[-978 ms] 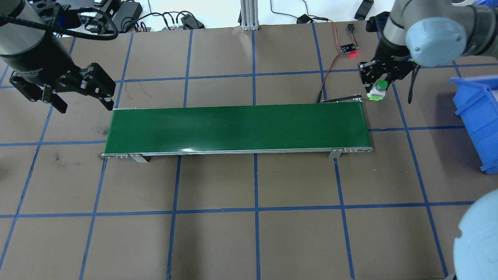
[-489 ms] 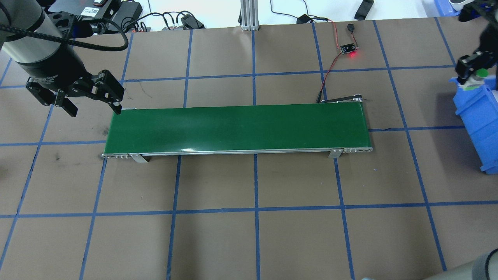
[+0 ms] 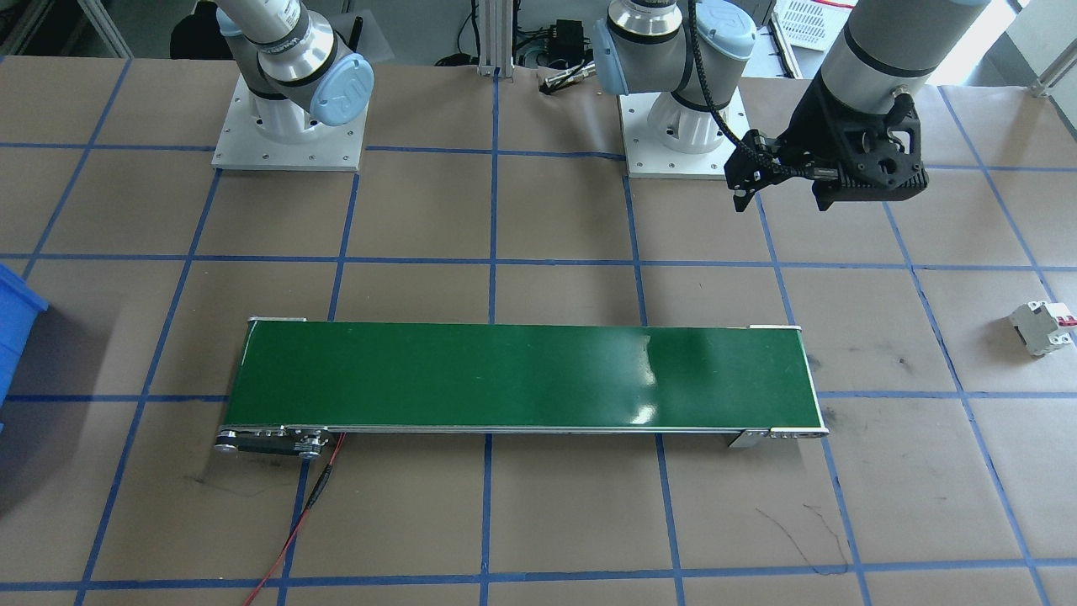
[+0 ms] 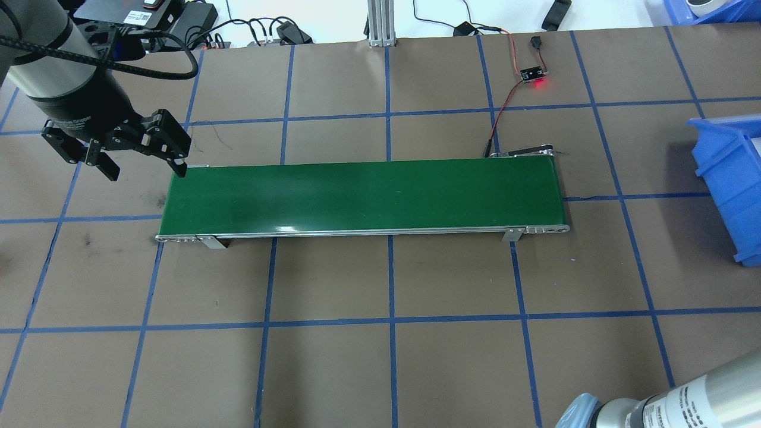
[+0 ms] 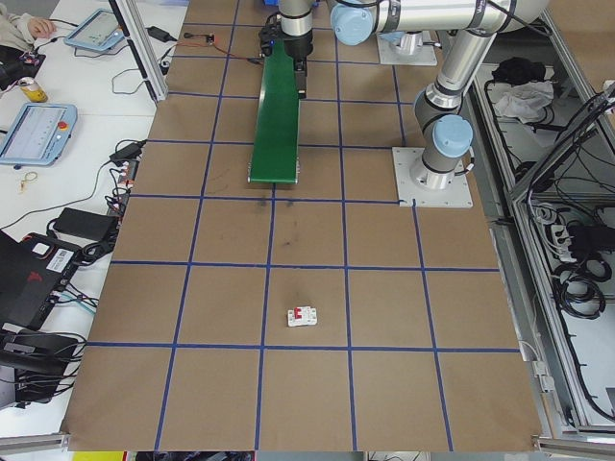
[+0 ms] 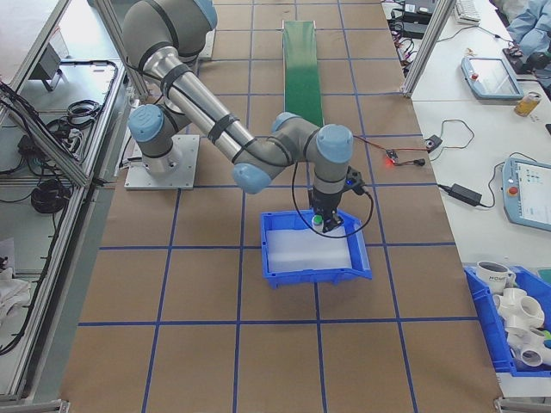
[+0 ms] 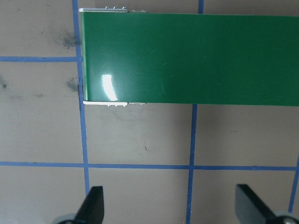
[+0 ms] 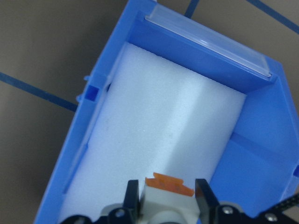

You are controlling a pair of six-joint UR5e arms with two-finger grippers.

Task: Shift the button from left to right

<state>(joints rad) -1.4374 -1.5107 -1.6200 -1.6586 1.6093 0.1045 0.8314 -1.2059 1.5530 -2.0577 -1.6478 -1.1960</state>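
While its two fingers pinch the button [image 8: 167,198] between them, the right gripper [image 8: 167,201] hangs above a blue bin [image 8: 107,81]. White foam [image 8: 154,140] lining the bin lies directly beneath the button's orange end. Far off, the left gripper [image 4: 144,156] hovers with its jaws spread wide and nothing between them, beside the end of a green conveyor belt [image 4: 362,196]. A white circuit breaker [image 3: 1042,326] sits well apart on the brown table [image 4: 392,356].

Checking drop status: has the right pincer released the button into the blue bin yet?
No: the button sits clamped in the right pincer above the blue bin.
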